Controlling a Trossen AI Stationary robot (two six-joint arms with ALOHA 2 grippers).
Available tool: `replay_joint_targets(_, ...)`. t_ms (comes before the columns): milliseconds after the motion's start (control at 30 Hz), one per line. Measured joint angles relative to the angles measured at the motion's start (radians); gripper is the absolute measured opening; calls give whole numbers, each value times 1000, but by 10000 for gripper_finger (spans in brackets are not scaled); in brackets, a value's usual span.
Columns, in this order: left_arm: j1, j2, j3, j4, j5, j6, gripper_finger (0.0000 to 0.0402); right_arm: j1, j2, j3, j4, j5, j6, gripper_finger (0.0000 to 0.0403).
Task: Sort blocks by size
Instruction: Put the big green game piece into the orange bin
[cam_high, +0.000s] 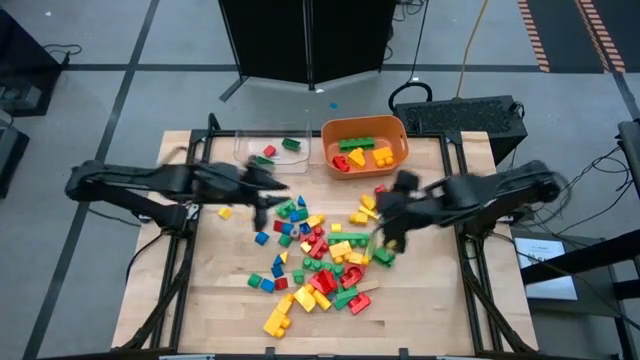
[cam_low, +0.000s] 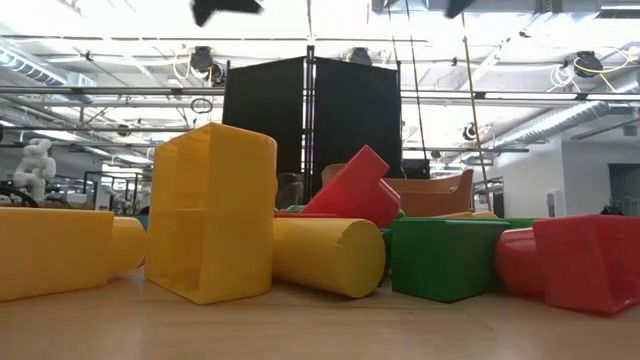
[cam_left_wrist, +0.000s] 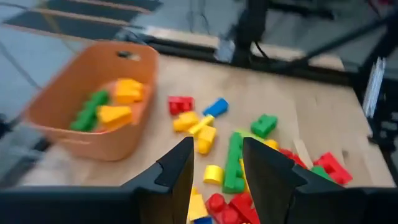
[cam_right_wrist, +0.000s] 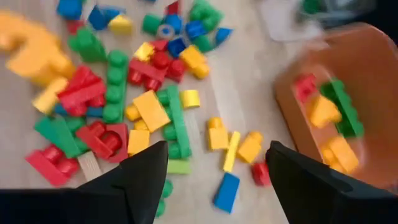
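Your blocks (cam_high: 320, 255) lie heaped across the middle of the bench (cam_high: 220, 310), a few already in the orange tub (cam_high: 398, 133) and clear tray (cam_high: 245, 145) at its far edge. Both grippers hover empty: the right gripper (cam_right_wrist: 214, 171) wide open, the left gripper (cam_left_wrist: 217, 171) slightly parted. Pieces overlap, so closing there may catch two sizes.

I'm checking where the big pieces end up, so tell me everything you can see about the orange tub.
The orange tub is a rounded-corner bin of smooth, plastic-looking material, with a handle cut-out near its rim in the left wrist view. It stands upright at the table's far edge, right of the clear tray. Inside lie a long green studded brick, yellow blocks and a red block. Neither gripper touches it; loose blocks lie on the table near it.
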Motion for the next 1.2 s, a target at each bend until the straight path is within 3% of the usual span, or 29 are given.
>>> replay_joint_targets(133,0,190,-4,176,99,81,140,38,-116,0,-35,2,153,265)
replay_joint_targets(333,35,454,18,490,243,104,140,116,-216,1,-57,25,237,265)
replay_joint_targets(600,77,734,191,478,447,118,140,228,-248,1,-169,21,304,265)
replay_joint_targets(800,84,860,293,482,440,185,140,295,-248,1,-228,21,358,265)
replay_joint_targets(1033,103,924,323,417,442,203,141,349,-248,1,-247,22,368,265)
replay_joint_targets(1200,103,923,324,349,448,203,176,379,-252,1,-264,36,392,265)
